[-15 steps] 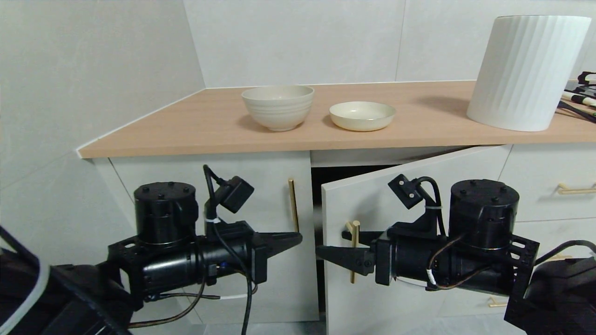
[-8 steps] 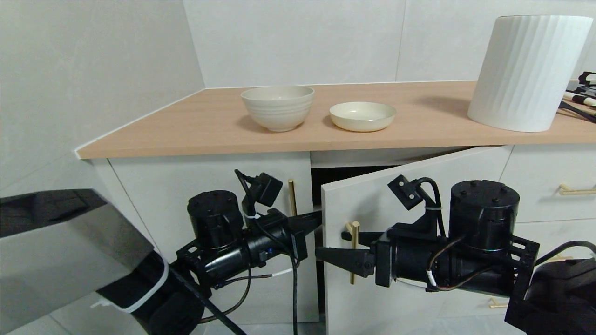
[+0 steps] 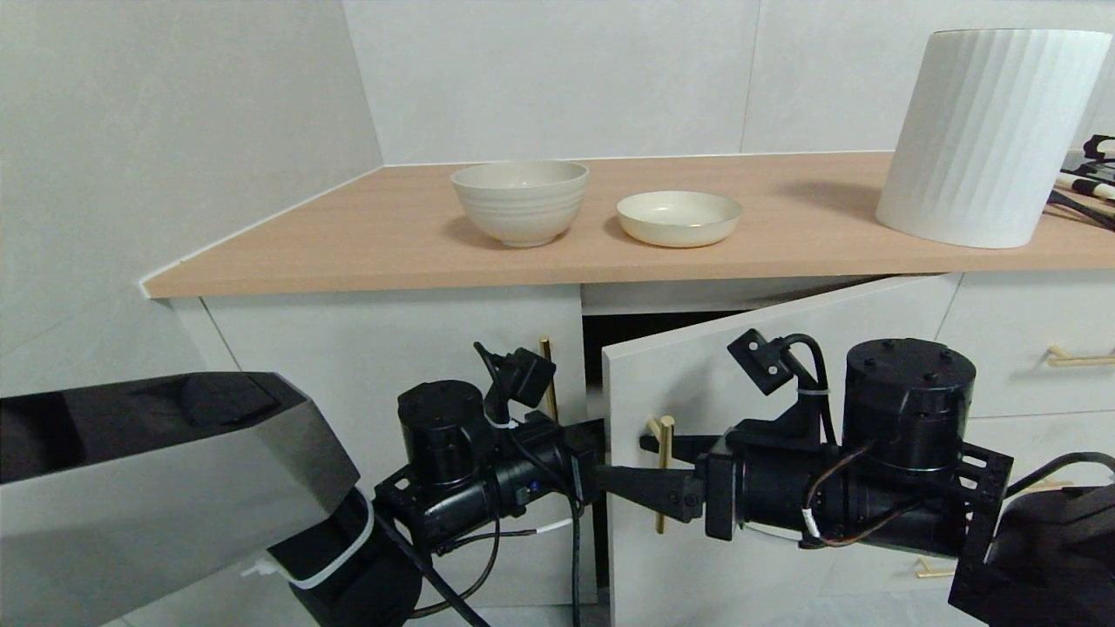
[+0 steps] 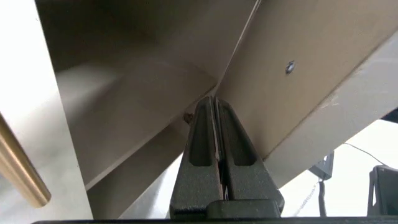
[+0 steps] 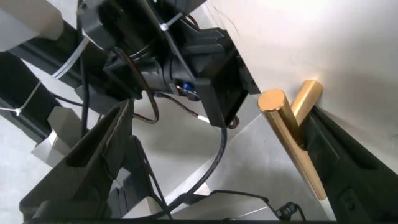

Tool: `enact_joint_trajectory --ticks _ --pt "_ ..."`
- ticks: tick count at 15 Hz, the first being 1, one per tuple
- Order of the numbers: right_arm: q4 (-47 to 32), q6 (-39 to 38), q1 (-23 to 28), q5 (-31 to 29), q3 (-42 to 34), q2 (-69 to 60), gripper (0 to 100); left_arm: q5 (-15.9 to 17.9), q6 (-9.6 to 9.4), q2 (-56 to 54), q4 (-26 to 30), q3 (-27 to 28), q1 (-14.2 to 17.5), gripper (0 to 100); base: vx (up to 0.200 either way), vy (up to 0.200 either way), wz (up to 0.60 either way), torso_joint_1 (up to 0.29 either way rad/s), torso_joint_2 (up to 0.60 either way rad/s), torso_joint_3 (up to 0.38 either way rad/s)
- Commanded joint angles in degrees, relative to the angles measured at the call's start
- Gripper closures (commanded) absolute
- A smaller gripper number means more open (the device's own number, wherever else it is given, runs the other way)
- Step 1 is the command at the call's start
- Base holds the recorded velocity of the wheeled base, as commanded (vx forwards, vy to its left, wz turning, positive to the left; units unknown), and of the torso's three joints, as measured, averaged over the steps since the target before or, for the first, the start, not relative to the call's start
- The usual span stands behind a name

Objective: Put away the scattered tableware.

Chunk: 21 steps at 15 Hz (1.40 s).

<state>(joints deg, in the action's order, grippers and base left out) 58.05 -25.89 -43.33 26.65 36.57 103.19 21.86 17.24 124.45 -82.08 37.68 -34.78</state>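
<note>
Cupboard stage, as I read it: nothing is stowed yet. The bowl (image 3: 520, 200) and the shallow dish (image 3: 679, 218) both stand on the desk (image 3: 348, 244), bowl at 9 o'clock of the dish, with a tall white ribbed container (image 3: 989, 135) well off at 3 o'clock. At 6 o'clock from the dish, the right cupboard door (image 3: 766, 409) hangs part open on a dark interior. My left tool (image 4: 214, 106) is pinched fully shut with nothing in it, its tip poked into the gap and lying against the door's inner face. My right tool (image 3: 623, 459) is spread open and straddles the brass handle (image 5: 292, 137), one finger on each side. It grips nothing. The two tools sit very close together, left at 9 o'clock of right. To do this well, I would let one tool lead. Either close the right on the handle and draw along the hinge arc, or push from inside with the left, near the free edge. The other tool should back off first, since the door swings toward the right arm. Open it wide before lifting any ware. No brand, label or writing that I can read.
</note>
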Motion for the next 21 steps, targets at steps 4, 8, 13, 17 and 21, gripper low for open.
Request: enact_joint_trajectory --ticks 4,8,13,17,21 --pt "0.0 5.6 2.5 -2.7 -1.2 0.2 0 0.1 0.08 0.5 -1.2 0.1 -0.6 100 0.0 0.0 0.0 0.0 0.0 0.0" --pt "-0.1 8.3 5.2 -2.8 -1.4 -0.4 0 0.2 0.08 0.5 -1.2 0.1 -0.7 100 0.0 0.0 0.0 0.0 0.0 0.0" --pt "-0.7 11.0 8.7 -2.8 -4.2 -4.1 0 0.1 0.34 -1.0 -0.6 -0.1 -0.9 100 0.0 0.0 0.0 0.0 0.0 0.0" --pt "-17.4 11.5 10.1 -3.9 -7.0 -19.0 0 0.1 0.96 -4.3 4.1 0.1 -0.9 100 0.0 0.0 0.0 0.0 0.0 0.0" --pt "-30.5 16.1 9.0 -20.3 -7.8 -30.1 0 0.4 4.82 -5.7 4.7 0.3 -0.7 100 0.0 0.0 0.0 0.0 0.0 0.0"
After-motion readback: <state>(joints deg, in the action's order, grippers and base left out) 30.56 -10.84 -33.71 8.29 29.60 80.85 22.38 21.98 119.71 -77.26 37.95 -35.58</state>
